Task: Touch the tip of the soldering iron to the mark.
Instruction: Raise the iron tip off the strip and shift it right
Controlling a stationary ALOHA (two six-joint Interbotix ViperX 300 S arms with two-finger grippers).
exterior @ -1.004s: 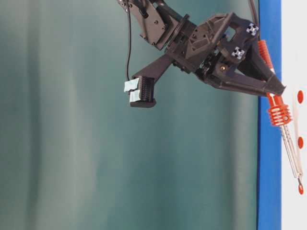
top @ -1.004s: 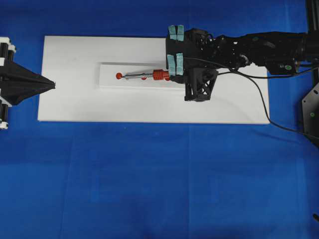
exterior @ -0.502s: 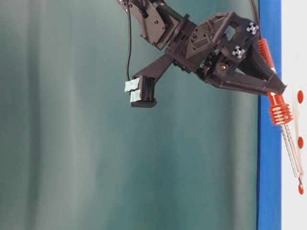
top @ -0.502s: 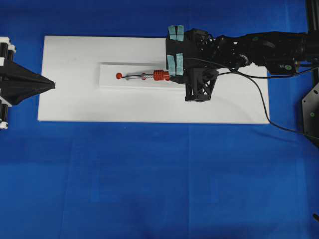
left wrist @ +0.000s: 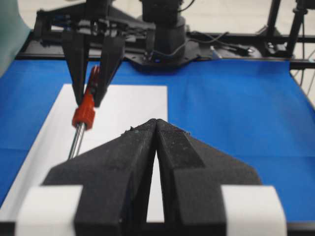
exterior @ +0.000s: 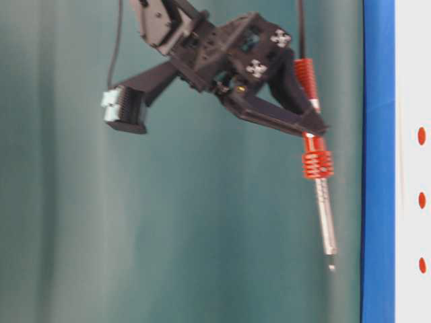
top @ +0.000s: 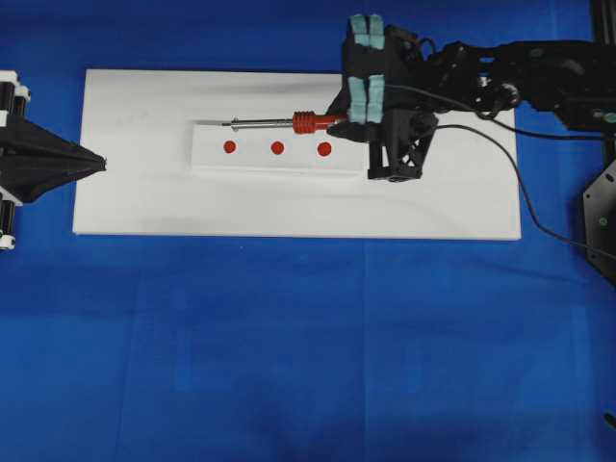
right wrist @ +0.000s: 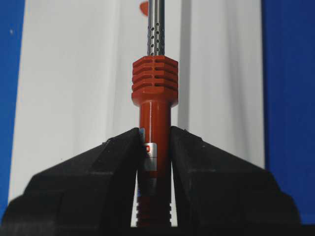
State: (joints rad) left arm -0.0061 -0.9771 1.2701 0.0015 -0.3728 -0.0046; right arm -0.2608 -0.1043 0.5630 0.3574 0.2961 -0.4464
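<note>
The soldering iron [top: 289, 122] hangs in the air above the white board [top: 135, 106], held level with its red handle [right wrist: 155, 123] clamped in my shut right gripper [top: 337, 118]. Its tip [exterior: 331, 267] points left and stands clear of the board's surface, just beyond the raised strip's far edge. Three red marks [top: 229, 147] [top: 277, 147] [top: 324, 148] lie in a row on the strip, all uncovered. My left gripper [top: 101, 164] rests at the board's left end, shut on nothing [left wrist: 156, 123].
The iron's black cord [top: 500, 154] runs off to the right across the board and the blue cloth [top: 308, 337]. The right arm [top: 500, 82] reaches over the board's far right corner.
The right gripper has lifted the iron off the leftmost mark and carried it up and towards the far side of the board. All three marks now show. The left gripper has not moved.
</note>
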